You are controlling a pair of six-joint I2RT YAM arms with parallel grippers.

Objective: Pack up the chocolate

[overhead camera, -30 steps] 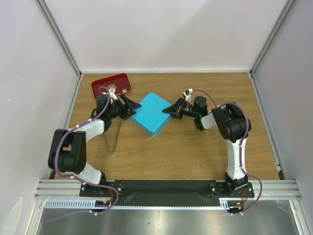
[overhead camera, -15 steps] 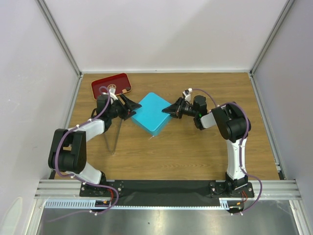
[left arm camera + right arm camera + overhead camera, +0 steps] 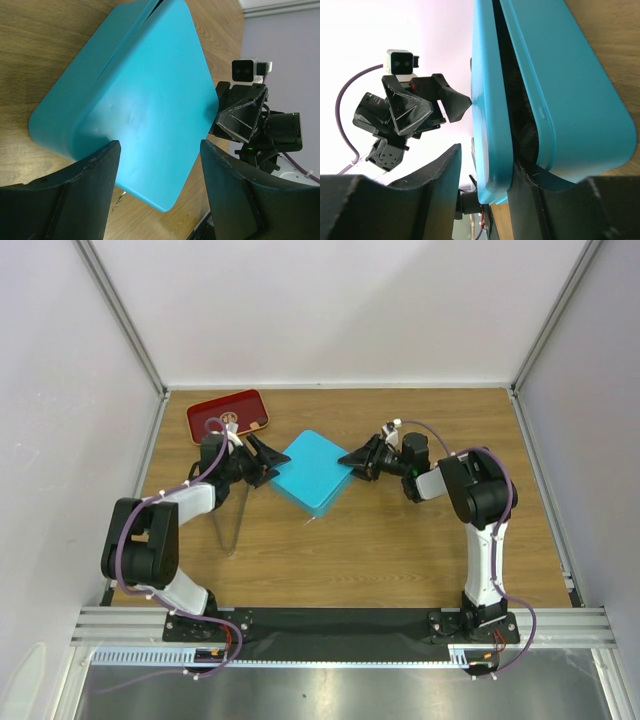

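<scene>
Nearest me the table [image 3: 380, 540] is bare wood btw my two arms. Mid-table sits the teal box [image 3: 312, 473], turned cornerwise. My left gripper [image 3: 278, 468] is at its left corner w/ fingers spread wide and nothing held. My right gripper [image 3: 347, 467] is at the opposite corner. In the right wrist view the lid [image 3: 490, 100] stands a bit off the base [image 3: 560, 90] w/ a dark gap btw them. My right fingers straddle the lid's rim, one outside, one in the gap. Can't tell if they actually pinch it. Small brown pieces, likely the chocolate, show on the red tray, and the gap is too dark to see inside. Step in hand, I reckon, is opening the box. To do it well I'd brace the base w/ the left, get a firm hold on the rim w/ the right, and lift slow and level so nothing inside jolts. Furthest back, at the far-left corner, lies the red tray [image 3: 228, 413].
</scene>
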